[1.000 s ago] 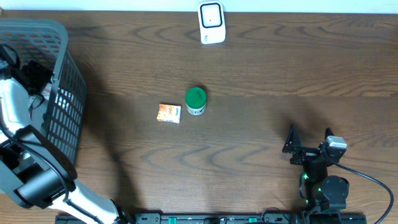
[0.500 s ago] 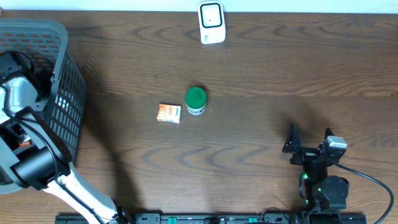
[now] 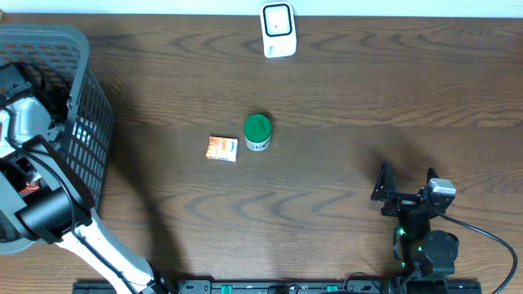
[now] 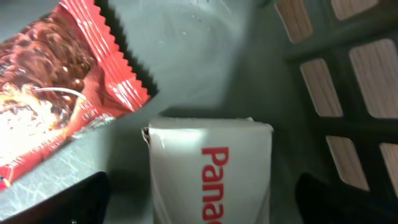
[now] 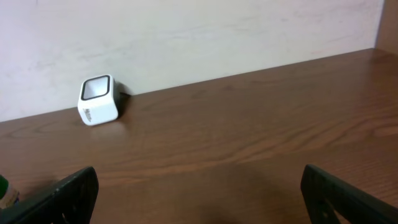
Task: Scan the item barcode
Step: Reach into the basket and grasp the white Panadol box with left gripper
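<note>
Straddling the white carton (image 4: 208, 168) with jaws spread, the left gripper (image 4: 202, 200) is facing a probably light, stiff, slick box, best pinched across its sides.

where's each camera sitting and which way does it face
Overhead: above the table, looking straight down at basket, scanner, left arm and right arm.
Left wrist: inside the basket, facing a white box and red wrapper; own fingertips show.
Right wrist: low, facing across the table to the scanner; own fingertips show.
Shared: scanner in overhead and right wrist.

place: shop-checkout setup | cues: barcode scanner (image 3: 278, 30), grey basket (image 3: 88, 135)
</note>
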Tool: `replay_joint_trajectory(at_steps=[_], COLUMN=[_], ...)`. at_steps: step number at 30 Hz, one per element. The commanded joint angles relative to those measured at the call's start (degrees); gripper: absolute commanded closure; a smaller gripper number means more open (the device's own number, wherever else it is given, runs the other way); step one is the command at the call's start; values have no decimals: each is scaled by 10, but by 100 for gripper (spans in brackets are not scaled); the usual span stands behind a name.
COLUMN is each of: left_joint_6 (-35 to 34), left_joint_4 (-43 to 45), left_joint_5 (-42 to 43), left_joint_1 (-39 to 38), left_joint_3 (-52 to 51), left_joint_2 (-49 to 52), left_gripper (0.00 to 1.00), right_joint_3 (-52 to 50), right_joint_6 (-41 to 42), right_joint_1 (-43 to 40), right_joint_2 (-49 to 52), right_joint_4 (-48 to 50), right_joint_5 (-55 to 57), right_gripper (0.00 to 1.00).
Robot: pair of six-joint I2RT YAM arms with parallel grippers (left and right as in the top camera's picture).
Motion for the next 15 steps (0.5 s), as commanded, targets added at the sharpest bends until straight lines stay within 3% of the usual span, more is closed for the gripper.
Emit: replay_joint_trajectory(at_steps=[1,15], left_joint_6=[-1,22], left_joint_4=[-21,-118], left_joint_5=[19,19], left_joint_1=[-1,0], left_joint_3=[-22,-7], left_joint_2=[68,71], left_gripper=[13,53], right_joint_3=[-1,-1], right_joint_6=[6,6], right_joint_1=[7,7], right_joint_2=[-3,-3], right_joint_4=[-2,-2], right_joint_5=[5,5], right_gripper=[1,1])
